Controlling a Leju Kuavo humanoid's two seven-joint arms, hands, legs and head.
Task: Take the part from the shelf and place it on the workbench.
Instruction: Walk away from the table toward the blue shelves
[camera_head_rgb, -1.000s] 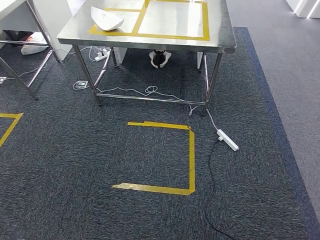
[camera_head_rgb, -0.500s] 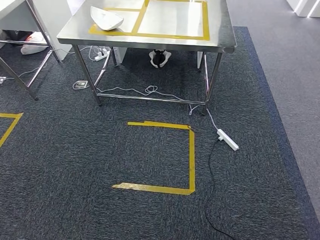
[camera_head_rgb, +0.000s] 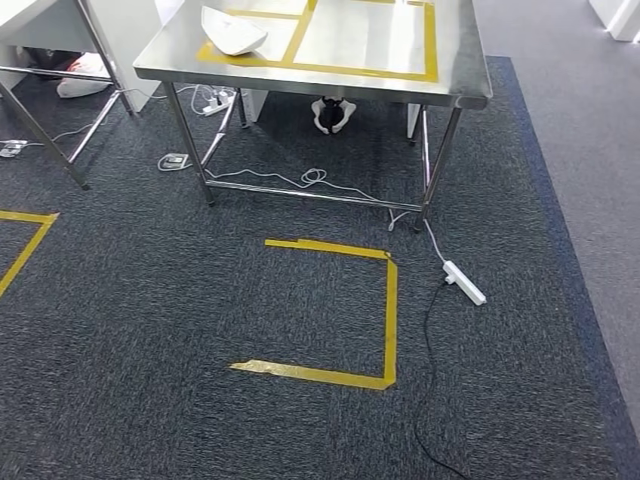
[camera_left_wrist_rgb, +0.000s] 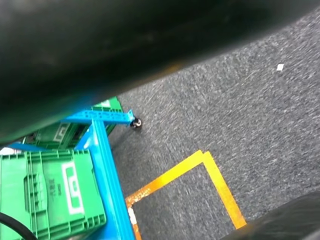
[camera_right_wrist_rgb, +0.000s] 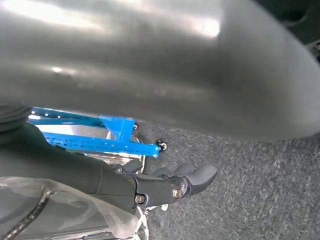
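Already a white part (camera_head_rgb: 234, 30) sat near the workbench's (camera_head_rgb: 453, 80) left front corner, on yellow tape. Right hand (camera_right_wrist_rgb: 177, 182) hung with fingers extended, holding nothing; left hand's state couldn't be told.

You're looking at a brushed, faintly shining metal workbench (camera_head_rgb: 453, 60), a smooth glossy white part (camera_head_rgb: 232, 32), and rough matt carpet (camera_head_rgb: 151, 330).
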